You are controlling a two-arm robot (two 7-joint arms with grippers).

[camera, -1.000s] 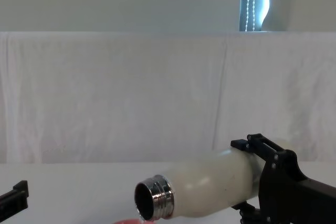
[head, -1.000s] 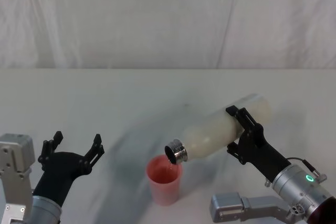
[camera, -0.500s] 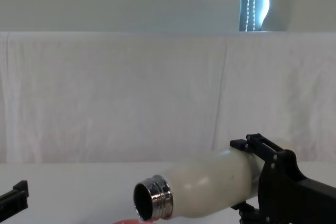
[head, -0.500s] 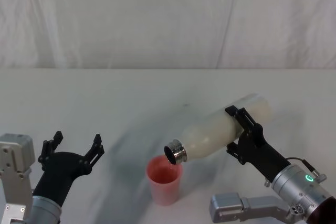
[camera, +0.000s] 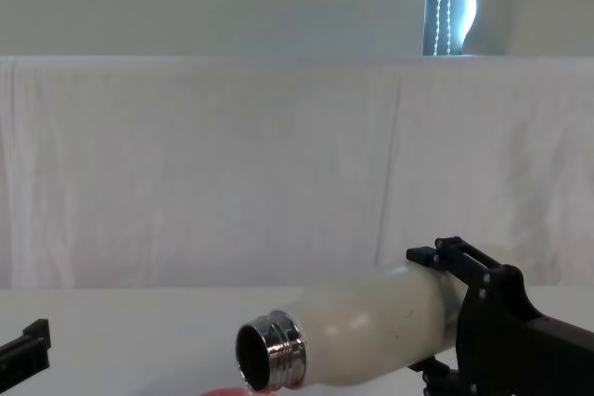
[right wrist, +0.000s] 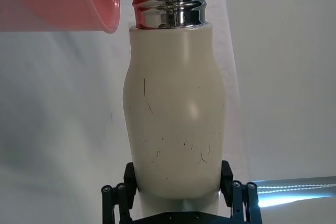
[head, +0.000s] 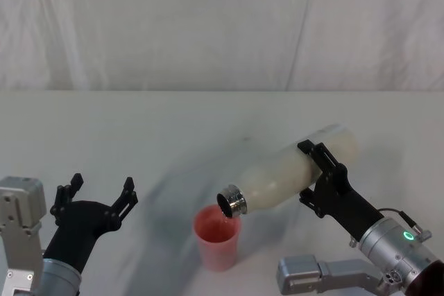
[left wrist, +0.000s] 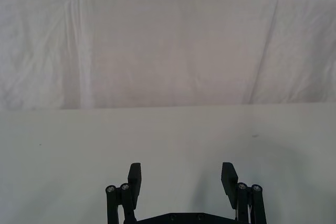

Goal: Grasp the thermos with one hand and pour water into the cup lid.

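Right gripper [head: 320, 171] clamps your thermos [head: 291, 169], tipped so its neck sits over the cup lid [head: 218, 235] on the bench [head: 173, 123]; left gripper [head: 97, 190] idles spread at the near left. Right wrist: water leaves the neck into the lid's rim. Chest: mouth angled down for pouring.

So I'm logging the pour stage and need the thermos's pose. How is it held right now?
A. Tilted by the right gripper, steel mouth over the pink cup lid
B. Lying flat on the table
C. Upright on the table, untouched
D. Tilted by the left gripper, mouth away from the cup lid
A: the right gripper clamps the thermos and tips its mouth above the cup lid; the left gripper sits open, apart.
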